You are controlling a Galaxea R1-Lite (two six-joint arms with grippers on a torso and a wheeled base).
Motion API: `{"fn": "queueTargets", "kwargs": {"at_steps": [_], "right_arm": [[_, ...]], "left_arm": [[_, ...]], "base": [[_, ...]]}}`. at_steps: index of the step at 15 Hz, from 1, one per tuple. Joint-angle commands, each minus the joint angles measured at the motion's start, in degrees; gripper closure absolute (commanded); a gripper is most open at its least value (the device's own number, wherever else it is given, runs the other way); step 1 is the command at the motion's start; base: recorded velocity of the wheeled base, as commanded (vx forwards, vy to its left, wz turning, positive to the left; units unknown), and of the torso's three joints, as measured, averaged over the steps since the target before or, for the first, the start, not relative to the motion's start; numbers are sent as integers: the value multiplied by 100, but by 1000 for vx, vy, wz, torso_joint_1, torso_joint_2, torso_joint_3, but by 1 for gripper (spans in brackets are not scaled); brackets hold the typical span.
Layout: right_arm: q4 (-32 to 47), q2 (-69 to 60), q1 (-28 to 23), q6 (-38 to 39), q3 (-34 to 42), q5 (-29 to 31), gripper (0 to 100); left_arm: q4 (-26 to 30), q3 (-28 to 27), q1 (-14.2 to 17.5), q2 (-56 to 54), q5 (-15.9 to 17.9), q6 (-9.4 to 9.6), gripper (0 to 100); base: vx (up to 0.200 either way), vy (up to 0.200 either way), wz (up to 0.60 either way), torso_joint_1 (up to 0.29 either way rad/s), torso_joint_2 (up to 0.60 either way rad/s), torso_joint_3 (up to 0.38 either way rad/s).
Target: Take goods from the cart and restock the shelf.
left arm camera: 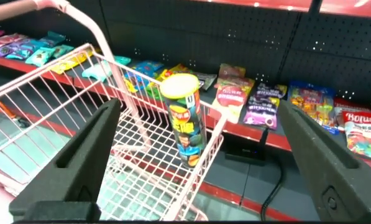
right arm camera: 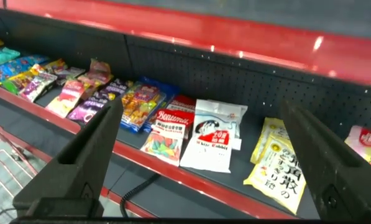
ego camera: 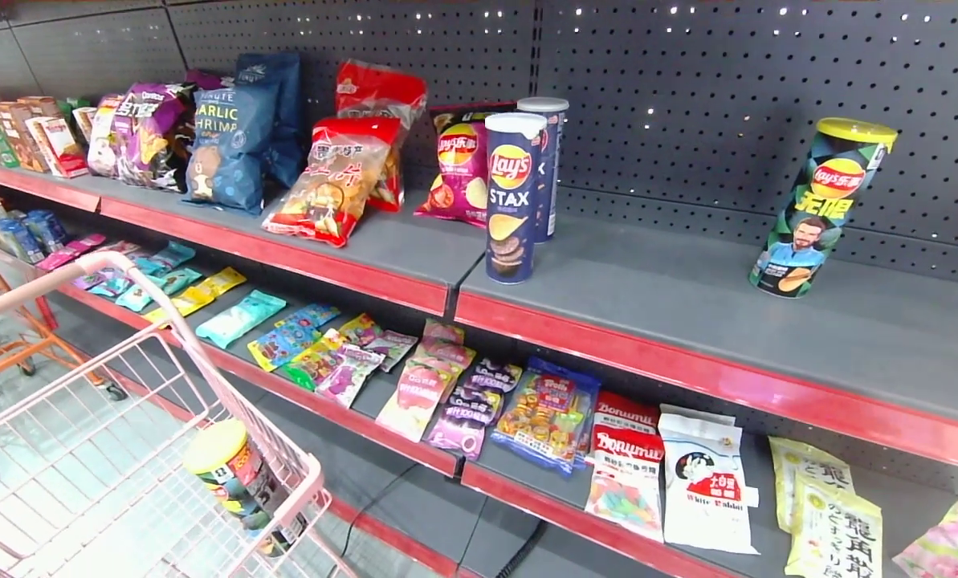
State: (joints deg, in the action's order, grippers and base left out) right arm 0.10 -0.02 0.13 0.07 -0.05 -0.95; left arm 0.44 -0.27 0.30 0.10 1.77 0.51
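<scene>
— Goods still to restock?
— 1 tall cylindrical can with a yellow lid (ego camera: pixel 236 482) in the pink wire shopping cart (ego camera: pixel 85 269). Set in the basket corner nearest the shelving, against the wire wall.

— And from the head view?
— On the grey upper shelf with a red front edge (ego camera: pixel 687 273), 1 matching yellow-lidded can (ego camera: pixel 824 209) standing alone toward the right. Well apart from it, 2 dark blue tubes with pale lids (ego camera: pixel 515 197) near the middle, 1 behind the other. Crisp bags (ego camera: pixel 230 144) farther left. Below, the lower shelf (ego camera: pixel 916 486) with flat sweet packets (ego camera: pixel 446 393) laid in rows.

— From the wrist views?
— Left wrist: the cart and its can close by, sweet packets behind. Right wrist: a white bag with a red-and-black picture (right arm camera: pixel 213 137), pale yellow packets (right arm camera: pixel 278 162) just beside it, and a black cable (right arm camera: pixel 135 190) on the dark bottom shelf beneath.

— Fingers?
— Left gripper (left arm camera: pixel 199 109): spread wide, grasping nothing, apart from the can. Right gripper (right arm camera: pixel 202 109): spread wide too, nothing between, facing the lower shelf.

— Labels?
— Round red-and-yellow badges on both cans and both tubes. A printed figure low on the shelf can's wrap. Large pale lettering on the blue bags, dark characters on the yellow packets. Wording left unread.
</scene>
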Motion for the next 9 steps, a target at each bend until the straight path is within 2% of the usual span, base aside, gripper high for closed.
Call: {"fn": "queueTargets", "kwargs": {"at_steps": [1, 3, 9], "right_arm": [[-1, 2, 4, -7, -4, -2, 0], [-1, 2, 4, -25, -4, 7, 0], [-1, 2, 4, -7, -4, 7, 0]], "left_arm": [[0, 0, 5, 8, -1, 2, 0], [0, 0, 5, 8, -1, 2, 0], [0, 0, 5, -1, -1, 2, 0]], "base": [[0, 0, 0, -212, 540, 334], [0, 0, 0, -129, 342, 212], [0, 0, 600, -15, 58, 36]]}}
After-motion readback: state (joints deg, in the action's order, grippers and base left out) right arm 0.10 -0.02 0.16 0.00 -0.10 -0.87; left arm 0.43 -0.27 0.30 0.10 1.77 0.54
